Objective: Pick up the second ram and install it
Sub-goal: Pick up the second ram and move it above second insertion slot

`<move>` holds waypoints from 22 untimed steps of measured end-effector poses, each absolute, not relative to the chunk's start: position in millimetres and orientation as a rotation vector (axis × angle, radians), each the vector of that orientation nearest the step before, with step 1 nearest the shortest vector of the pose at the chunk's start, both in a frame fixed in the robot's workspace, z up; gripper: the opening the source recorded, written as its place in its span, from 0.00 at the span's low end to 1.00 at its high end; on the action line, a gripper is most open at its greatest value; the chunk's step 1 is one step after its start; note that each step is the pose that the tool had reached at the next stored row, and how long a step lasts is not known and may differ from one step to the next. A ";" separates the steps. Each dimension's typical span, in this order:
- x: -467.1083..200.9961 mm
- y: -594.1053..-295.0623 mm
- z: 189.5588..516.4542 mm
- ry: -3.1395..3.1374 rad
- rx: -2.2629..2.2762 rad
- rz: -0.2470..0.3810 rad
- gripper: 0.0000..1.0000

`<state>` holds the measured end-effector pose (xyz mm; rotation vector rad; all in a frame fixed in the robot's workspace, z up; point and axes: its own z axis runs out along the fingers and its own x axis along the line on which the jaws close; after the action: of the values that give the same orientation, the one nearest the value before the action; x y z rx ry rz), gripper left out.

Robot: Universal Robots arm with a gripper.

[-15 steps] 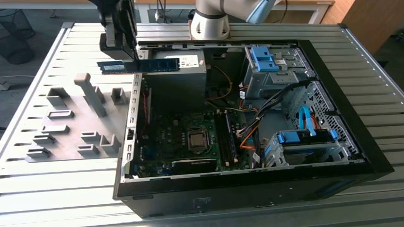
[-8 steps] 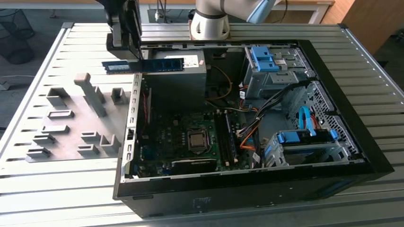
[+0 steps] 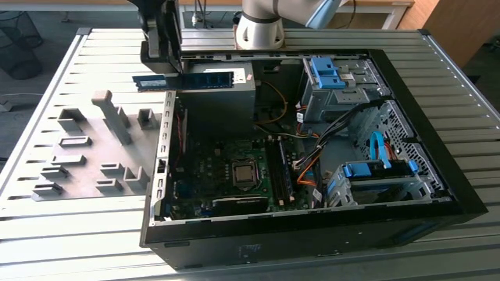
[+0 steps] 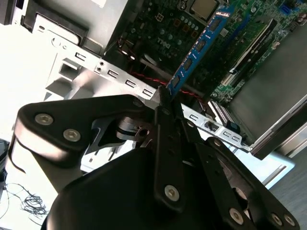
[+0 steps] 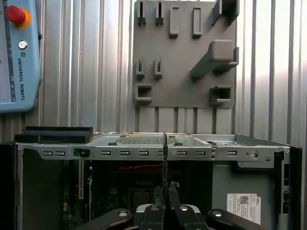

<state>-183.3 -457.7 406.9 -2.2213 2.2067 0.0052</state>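
Observation:
My gripper (image 3: 173, 76) hangs at the far left corner of the open computer case, over its side rail. It is shut on the second ram (image 3: 150, 83), a thin stick whose blue-labelled end pokes out towards the exterior view's left. In the second wrist view the ram (image 4: 201, 43) runs away from my gripper (image 4: 165, 93), showing its blue label and black chips. The first wrist view has the ram (image 5: 165, 153) edge-on above my gripper (image 5: 165, 191). A dark green stretch with chips (image 3: 209, 79) lies over the power supply; it belongs to the same stick.
The grey power supply (image 3: 222, 102) sits under the gripper's right side. The motherboard (image 3: 226, 175) with dark memory slots (image 3: 280, 170) lies nearer the front. Orange cables (image 3: 308, 167) and blue drive bays (image 3: 328, 73) fill the right. A grey fixture plate (image 3: 86, 146) lies left of the case.

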 end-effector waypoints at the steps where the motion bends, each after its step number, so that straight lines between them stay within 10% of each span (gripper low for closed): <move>1: -182.3 -457.7 406.9 2.207 -2.221 0.005 0.14; 22: -162.9 -457.7 406.9 2.207 -2.221 0.005 0.14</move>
<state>-162.9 -457.7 406.9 -2.2212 2.2068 0.0051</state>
